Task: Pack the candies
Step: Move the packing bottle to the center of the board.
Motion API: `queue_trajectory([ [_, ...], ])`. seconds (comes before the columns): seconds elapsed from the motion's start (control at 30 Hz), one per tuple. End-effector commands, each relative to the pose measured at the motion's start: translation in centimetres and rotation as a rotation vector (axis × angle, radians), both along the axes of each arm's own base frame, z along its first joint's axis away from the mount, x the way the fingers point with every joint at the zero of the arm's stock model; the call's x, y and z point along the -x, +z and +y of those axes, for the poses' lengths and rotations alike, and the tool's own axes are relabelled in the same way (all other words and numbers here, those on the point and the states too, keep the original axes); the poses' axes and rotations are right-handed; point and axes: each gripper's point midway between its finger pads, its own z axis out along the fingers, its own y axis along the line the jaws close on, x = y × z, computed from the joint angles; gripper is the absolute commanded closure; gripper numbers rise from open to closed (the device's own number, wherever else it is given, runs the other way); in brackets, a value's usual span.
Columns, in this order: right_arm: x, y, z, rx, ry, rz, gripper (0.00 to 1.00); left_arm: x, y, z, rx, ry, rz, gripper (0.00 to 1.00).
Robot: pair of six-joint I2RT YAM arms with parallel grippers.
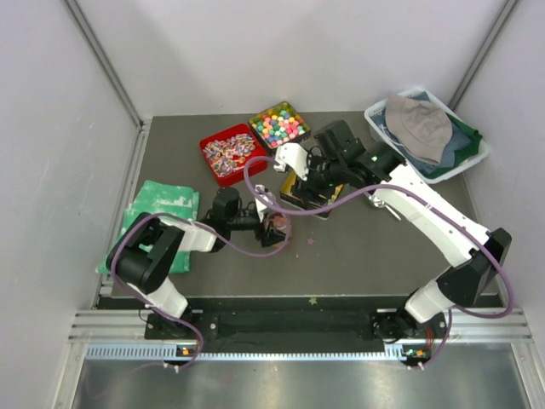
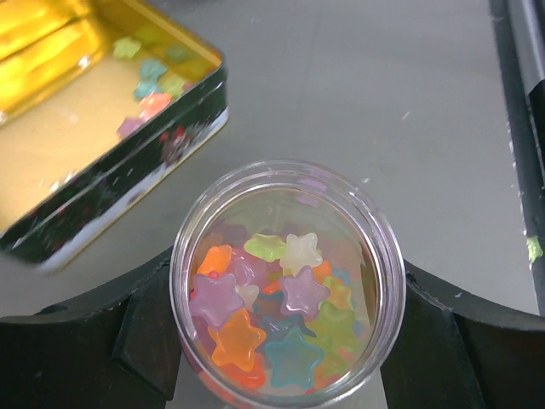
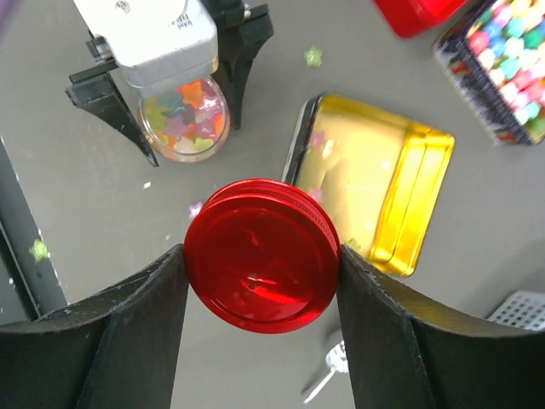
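Note:
The candies (image 2: 230, 336) are small glossy star-shaped jelly pieces in orange, purple, green and teal, filling a clear open jar (image 2: 379, 256). My left gripper (image 2: 288, 341) is shut on the jar, which rests on the table beside an open gold tin (image 2: 68, 145) holding a few more candies (image 2: 152, 104). My right gripper (image 3: 262, 281) is shut on a red round lid (image 3: 262, 254), held high above the tin (image 3: 375, 179). In the top view the left gripper (image 1: 271, 223) and right gripper (image 1: 308, 181) are close together at mid-table.
A red tray of striped wrapped sweets (image 1: 228, 153) and a tin of pastel balls (image 1: 278, 125) stand at the back. A plastic bin with cloths (image 1: 426, 132) is at the back right, a green cloth (image 1: 162, 213) at the left. Loose stars (image 3: 314, 56) lie on the table.

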Motion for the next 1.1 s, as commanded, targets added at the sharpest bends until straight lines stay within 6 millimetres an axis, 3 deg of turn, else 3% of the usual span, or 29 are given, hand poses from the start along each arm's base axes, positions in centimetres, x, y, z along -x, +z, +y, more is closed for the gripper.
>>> queue_trajectory([
  [0.0,0.4,1.6,-1.3,-0.038,0.002,-0.035,0.45,1.3,0.7,-2.8,0.077,-0.085,0.0,0.43],
  [0.23,0.6,1.2,-3.1,-0.042,-0.032,-0.018,0.45,2.2,2.1,-7.0,0.162,-0.141,-0.022,0.44],
  [0.3,1.2,0.9,-3.3,-0.044,-0.022,0.002,0.45,2.6,2.2,-7.8,0.179,-0.147,0.012,0.39],
  [0.33,1.6,0.3,-3.3,-0.037,-0.013,0.021,0.45,2.5,2.6,-7.9,0.194,-0.145,-0.004,0.31],
  [0.4,2.1,-0.4,-3.4,-0.027,0.003,0.046,0.45,2.5,2.8,-7.9,0.202,-0.138,-0.011,0.27],
  [0.6,2.6,-0.9,-3.5,-0.014,0.02,0.071,0.45,2.7,2.4,-7.5,0.177,-0.133,-0.032,0.01],
  [0.83,3.5,-1.1,-4.0,0.004,0.04,0.091,0.45,2.8,2.4,-7.4,0.175,-0.135,-0.036,0.01],
  [1.07,4.7,-2.4,-3.4,0.023,0.105,0.164,0.46,4.4,3.0,-6.2,0.195,-0.149,-0.08,0.01],
])
